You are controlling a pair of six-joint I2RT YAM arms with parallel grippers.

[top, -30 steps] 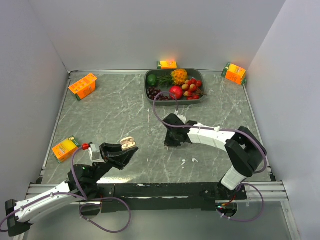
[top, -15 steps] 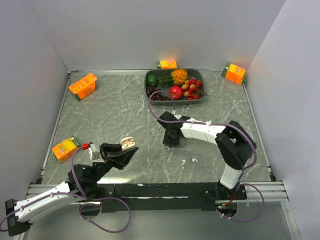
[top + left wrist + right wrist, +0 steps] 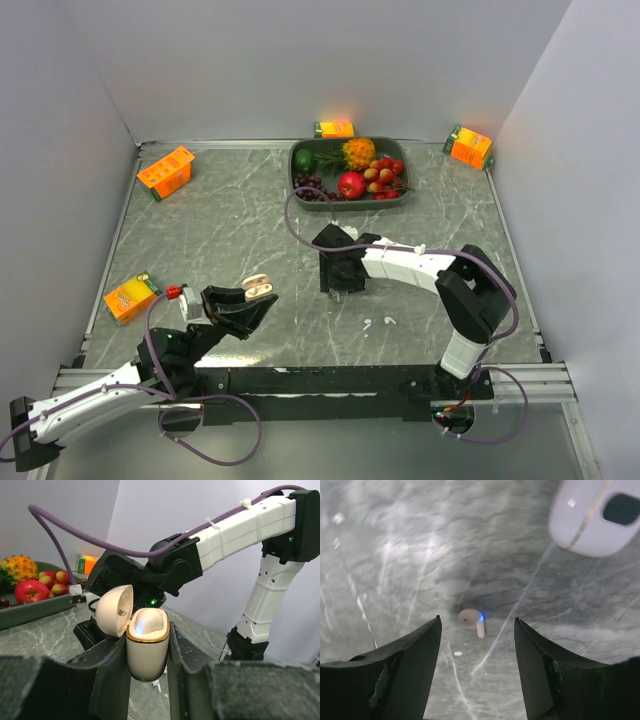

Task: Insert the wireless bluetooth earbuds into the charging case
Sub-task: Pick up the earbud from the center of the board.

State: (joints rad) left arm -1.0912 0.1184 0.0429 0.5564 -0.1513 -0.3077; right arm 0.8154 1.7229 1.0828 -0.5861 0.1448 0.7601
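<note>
My left gripper (image 3: 146,645) is shut on the cream charging case (image 3: 147,655) and holds it upright above the table, lid (image 3: 114,611) swung open. In the top view the case (image 3: 258,287) sits at the front left. My right gripper (image 3: 477,620) hangs open over the marble, fingers pointing down. A white earbud (image 3: 471,618) with a blue light lies on the table between and just beyond its fingertips, untouched. More white earbuds (image 3: 385,321) lie near the front middle; one earbud (image 3: 157,684) shows under the case.
A grey tray (image 3: 300,185) of fruit stands at the back middle. Orange juice cartons (image 3: 335,128) sit at the back left (image 3: 165,171), front left (image 3: 130,298), back right (image 3: 468,146) and behind the tray. A white rounded object shows in the right wrist view.
My right gripper has turned a little but barely moved across the table. The left arm and the case have stayed put.
</note>
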